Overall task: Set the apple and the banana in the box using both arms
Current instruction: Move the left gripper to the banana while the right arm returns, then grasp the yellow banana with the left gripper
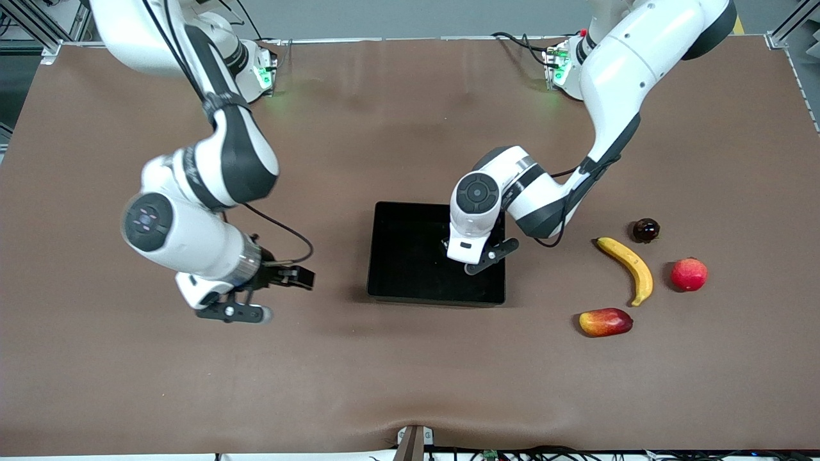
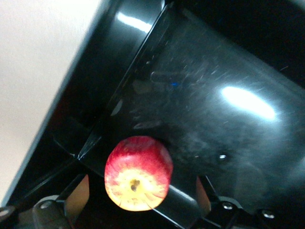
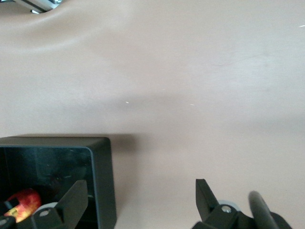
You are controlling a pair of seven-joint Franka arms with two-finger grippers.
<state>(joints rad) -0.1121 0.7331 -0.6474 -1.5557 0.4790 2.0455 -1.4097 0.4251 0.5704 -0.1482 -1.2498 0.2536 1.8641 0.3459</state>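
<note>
The apple [image 2: 138, 172] lies on the floor of the black box [image 1: 403, 256] near a corner, stem dimple up. My left gripper [image 1: 490, 256] hangs low over it in the box [image 2: 214, 95], open, with a finger [image 2: 76, 198] on either side and a gap to the fruit. In the front view the left hand hides the apple. The apple [image 3: 21, 202] also shows in the right wrist view inside the box [image 3: 102, 171]. My right gripper [image 1: 269, 298] is open and empty over the bare table beside the box, toward the right arm's end. The banana [image 1: 628, 269] lies on the table toward the left arm's end.
Beside the banana lie a pinkish-red ball fruit [image 1: 688, 274], a dark round fruit [image 1: 646, 230] and an oblong red-and-yellow fruit [image 1: 605, 322]. The brown mat [image 1: 384, 384] covers the table.
</note>
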